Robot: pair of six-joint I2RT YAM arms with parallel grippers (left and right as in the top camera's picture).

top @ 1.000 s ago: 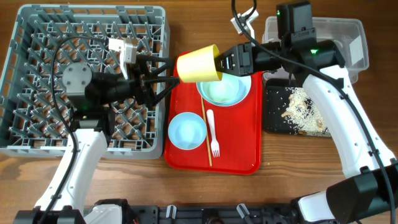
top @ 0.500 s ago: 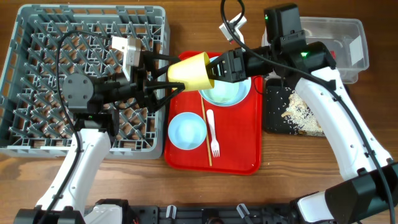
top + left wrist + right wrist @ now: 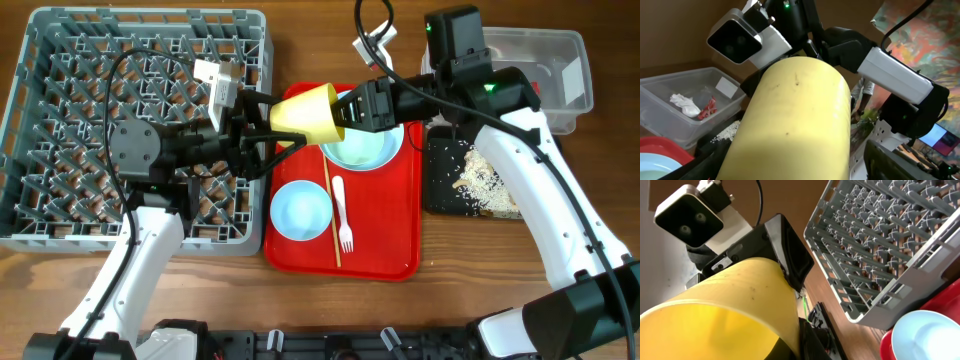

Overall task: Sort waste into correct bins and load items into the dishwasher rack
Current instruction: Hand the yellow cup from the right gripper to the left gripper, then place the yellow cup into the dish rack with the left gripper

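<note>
Grey dishwasher rack [image 3: 150, 14] on the far left, peg grid bare as far as I can see.

My left gripper [image 3: 283, 125] reaches out over the rack's right edge. Its fingers are spread wide and straddle the closed base end of the yellow cup [image 3: 312, 110]. Whether the pads touch it, I cannot tell.

The cup lies on its side in the air between the rack and the red serving tray [image 3: 400, 235], base to the left and mouth to the right. My right gripper [image 3: 348, 110] is clamped on the cup wall at the rim and carries it.

Handling judgement: light, thin smooth plastic, tapered. The wall will likely flex at the mouth and slide under a loose pinch. Best hold for the left is across the base end, where it is stiffest, with modest squeeze.

On the red tray: three pale bowls [image 3: 302, 212] [image 3: 365, 145], one nested in another, white fork [image 3: 342, 215], wooden chopstick [image 3: 331, 225].

Further right, the black tray [image 3: 440, 195] holds rice scraps [image 3: 490, 180]. Behind it, the clear tub [image 3: 560, 45] holds a red wrapper [image 3: 707, 107] and a white scrap [image 3: 682, 104].
</note>
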